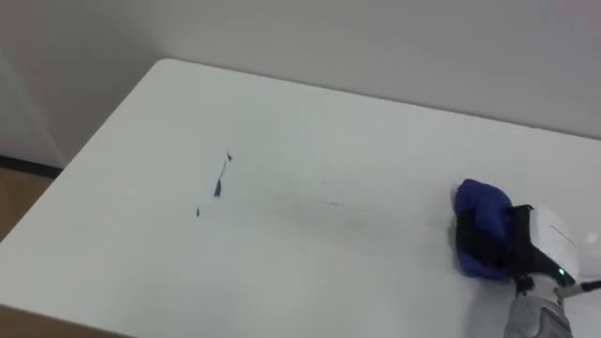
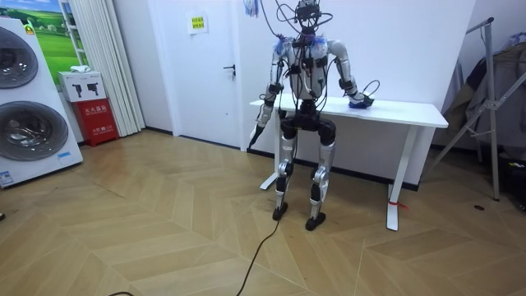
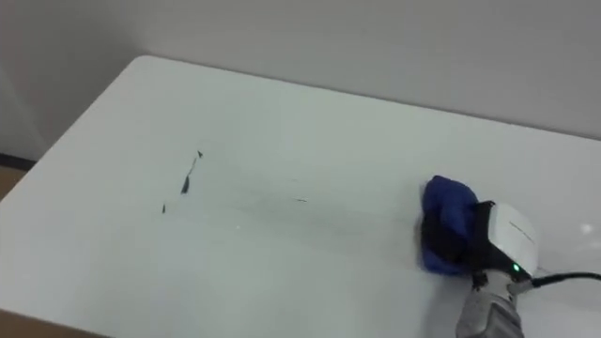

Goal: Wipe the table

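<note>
A white table (image 1: 282,113) carries a short streak of dark marks (image 1: 221,178) left of its middle, and a fainter trace (image 1: 331,202) lies further right. A crumpled blue cloth (image 1: 477,208) rests on the tabletop at the right. My right hand (image 1: 547,239) comes in from the lower right and lies over the cloth, its dark fingers (image 1: 490,242) curled round it. In the room view I stand upright at the table's long side, right arm reaching onto it. My left hand (image 2: 261,120) hangs beside the table's end.
A plain wall runs right behind the table. The table's left edge (image 1: 66,178) drops to wooden floor (image 1: 19,197). In the room view, washing machines (image 2: 29,107) and a red box (image 2: 99,122) stand at the left, and a metal rack (image 2: 493,107) at the right.
</note>
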